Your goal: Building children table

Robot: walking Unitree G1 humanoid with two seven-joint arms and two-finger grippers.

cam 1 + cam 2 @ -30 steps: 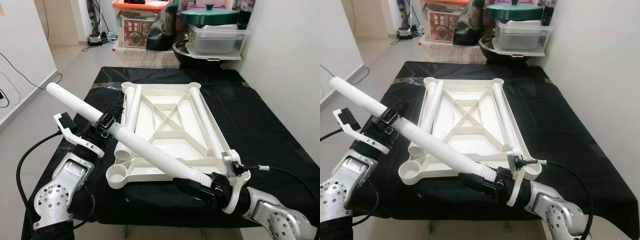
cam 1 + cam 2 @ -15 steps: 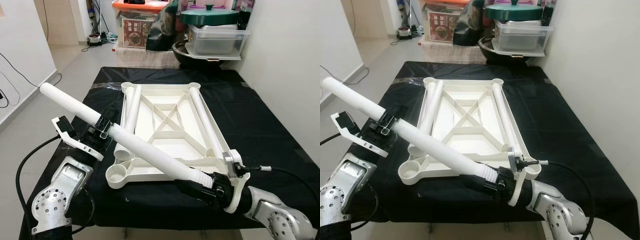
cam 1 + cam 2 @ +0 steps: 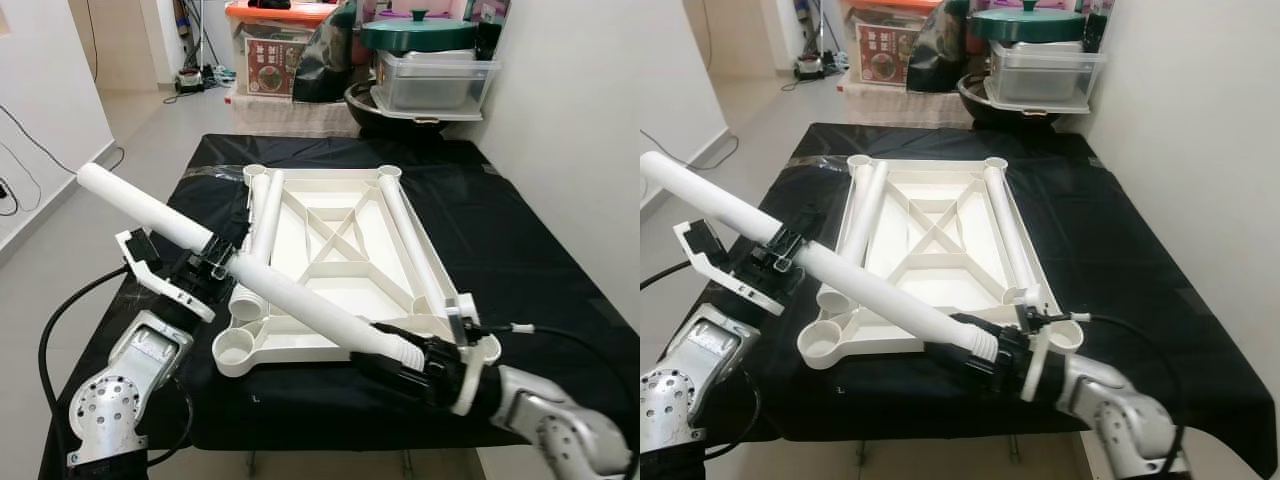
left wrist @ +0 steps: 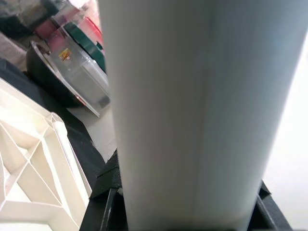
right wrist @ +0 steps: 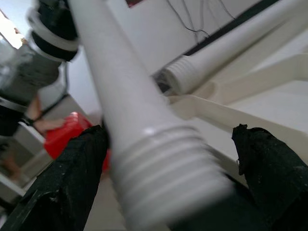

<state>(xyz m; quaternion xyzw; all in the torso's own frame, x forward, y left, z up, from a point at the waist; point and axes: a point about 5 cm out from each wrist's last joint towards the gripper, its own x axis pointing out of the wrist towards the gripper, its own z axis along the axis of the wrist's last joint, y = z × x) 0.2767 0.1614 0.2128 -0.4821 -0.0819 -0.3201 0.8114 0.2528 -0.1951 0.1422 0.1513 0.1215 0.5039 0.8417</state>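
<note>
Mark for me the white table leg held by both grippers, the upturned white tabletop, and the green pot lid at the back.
white table leg (image 3: 290, 300), left eye view, middle of the tube between the grippers.
upturned tabletop (image 3: 335, 262), left eye view, crossing of its ribs.
green pot lid (image 3: 418, 33), left eye view, top surface below the knob.

Two silver arms with perforated round joints — black cables looping from each (white brackets at the wrists) — end in black-fingered grippers.

Both grippers (image 3: 775, 262) (image 3: 985, 352) clamp white table leg (image 3: 870, 292) above tabletop (image 3: 940, 250).
</note>
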